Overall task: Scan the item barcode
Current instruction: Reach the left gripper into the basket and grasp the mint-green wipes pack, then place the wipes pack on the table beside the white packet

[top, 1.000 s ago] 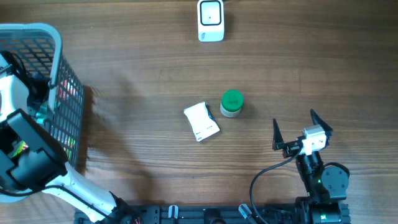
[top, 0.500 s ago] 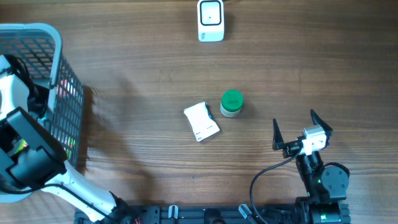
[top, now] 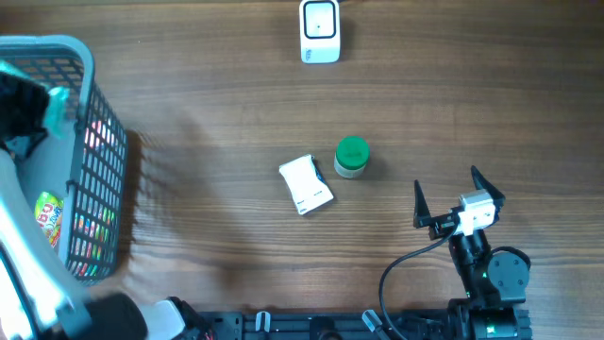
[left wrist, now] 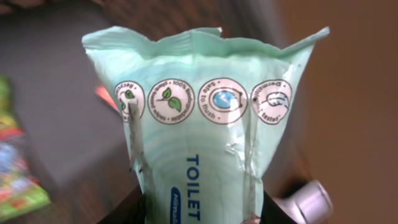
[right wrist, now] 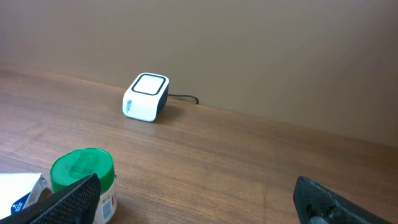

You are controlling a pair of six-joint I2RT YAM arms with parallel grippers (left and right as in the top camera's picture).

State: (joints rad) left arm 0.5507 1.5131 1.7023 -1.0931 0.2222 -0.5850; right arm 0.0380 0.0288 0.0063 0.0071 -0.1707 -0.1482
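Since the earlier overhead frame, only the left arm has moved: it has risen from inside the basket [top: 99, 179] and now shows blurred along the left edge. With it comes a mint-green packet [left wrist: 199, 143], which hangs over the basket's upper part. The left gripper [left wrist: 200, 210] is partly closed and pinches the packet's lower end from both sides, so the packet stands upright before the wrist camera. The right gripper [top: 451, 195] is unchanged, spread wide and holding nothing. The scanner [top: 320, 30], white box [top: 306, 184] and green-lidded jar [top: 352, 157] have not shifted.

Progress: the pick appears done. Still to do are the carry to the scanner, which stands well apart at the far table edge, and the presenting of the barcode. No barcode shows on the face seen here.
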